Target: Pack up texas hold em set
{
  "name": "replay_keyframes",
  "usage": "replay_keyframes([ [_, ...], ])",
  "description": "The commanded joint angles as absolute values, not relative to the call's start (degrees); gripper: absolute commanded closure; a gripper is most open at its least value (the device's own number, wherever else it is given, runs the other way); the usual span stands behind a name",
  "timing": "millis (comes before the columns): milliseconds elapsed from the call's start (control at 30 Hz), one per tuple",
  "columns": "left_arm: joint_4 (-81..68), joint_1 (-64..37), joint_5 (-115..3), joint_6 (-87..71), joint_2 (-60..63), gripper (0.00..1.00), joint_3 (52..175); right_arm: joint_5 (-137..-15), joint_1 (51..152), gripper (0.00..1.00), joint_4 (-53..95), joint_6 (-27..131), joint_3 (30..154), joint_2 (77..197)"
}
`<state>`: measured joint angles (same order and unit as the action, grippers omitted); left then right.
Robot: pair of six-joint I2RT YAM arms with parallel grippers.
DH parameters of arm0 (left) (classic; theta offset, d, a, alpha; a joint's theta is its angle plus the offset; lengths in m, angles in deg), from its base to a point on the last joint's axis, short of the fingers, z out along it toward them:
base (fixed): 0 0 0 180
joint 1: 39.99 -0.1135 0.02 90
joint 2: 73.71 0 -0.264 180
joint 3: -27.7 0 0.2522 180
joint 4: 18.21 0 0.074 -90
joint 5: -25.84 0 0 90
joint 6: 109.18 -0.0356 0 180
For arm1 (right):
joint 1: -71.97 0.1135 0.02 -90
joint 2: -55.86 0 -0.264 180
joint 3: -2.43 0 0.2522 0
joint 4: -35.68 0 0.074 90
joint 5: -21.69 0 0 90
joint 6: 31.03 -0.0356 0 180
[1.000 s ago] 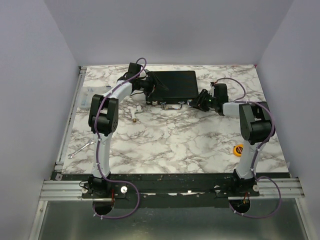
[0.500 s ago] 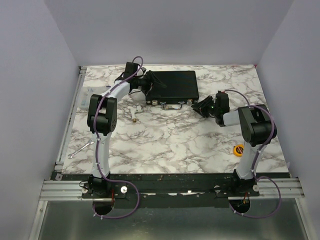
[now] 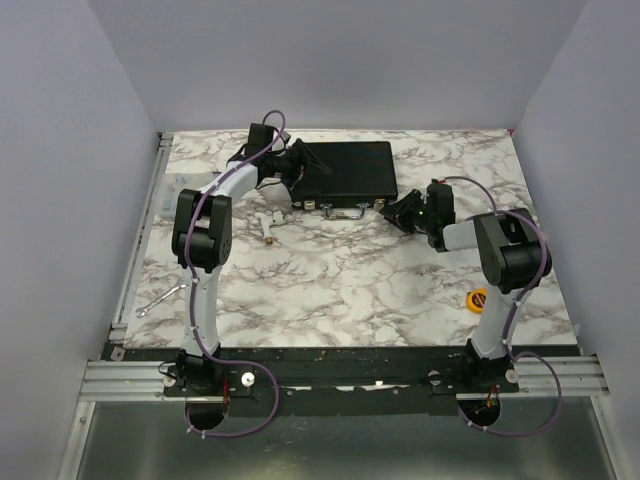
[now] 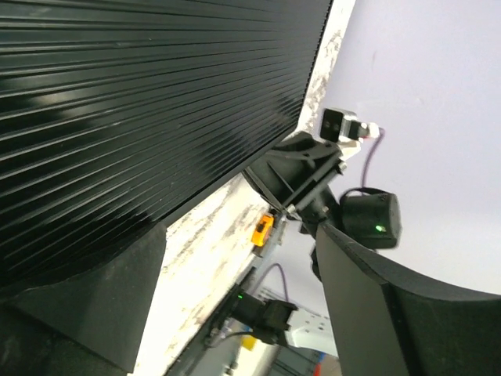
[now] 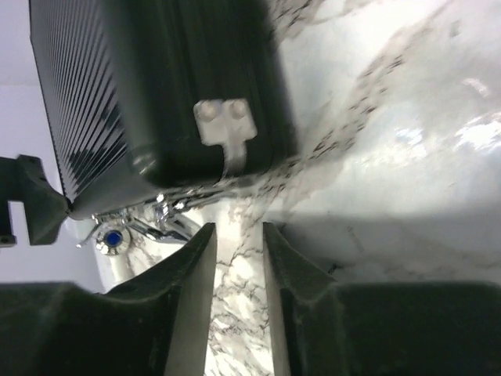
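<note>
Though the case (image 3: 350,170) lies closed, left gripper (image 3: 288,172) stands wide, empty, at its edge; right gripper (image 5: 235,290) barely parted, empty. Risk: an uneven nudge skids the case askew.

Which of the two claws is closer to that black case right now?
Left. The left gripper sits at the left end of the briefcase, partly over its ribbed lid. The right gripper is off its near right corner, apart from it.
</note>
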<state>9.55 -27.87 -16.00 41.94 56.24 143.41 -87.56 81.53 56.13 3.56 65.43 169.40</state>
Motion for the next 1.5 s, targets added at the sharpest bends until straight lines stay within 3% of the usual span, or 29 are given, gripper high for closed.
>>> replay_keyframes([
  [0, 11.07, -28.59, -20.27, 33.53, 49.9, 0.17, 140.65, -83.3, 85.37, 0.61, 41.17, 12.32, 64.93, 164.2],
  [100, 9.71, -29.71, -19.54, 31.68, 48.93, 0.16, 140.69, -84.32, 89.42, 0.45, 41.14, 10.4, 66.43, 161.7],
  [233, 13.63, -30.41, -18.99, 29.08, 51.96, 0.16, 145.56, -88.39, 94.46, 0.37, 46.26, 3.74, 70.41, 164.07],
  [467, 18.54, -30.49, -18.34, 28.89, 57.52, 0.17, 150.18, -87.26, 100.29, 0.36, 53.44, -3.64, 78.06, 171.78],
  [900, 23.9, -30.52, -22.18, 26.69, 59.52, 0.17, 152.82, -85.98, 102.01, 0.36, 52.51, -7.11, 86.59, 180.68],
  [1467, 24.12, -30.76, -22.2, 27.22, 60.59, 0.17, 152.81, -84.76, 102.28, 0.36, 57.16, -18.09, 86.44, 183.72],
])
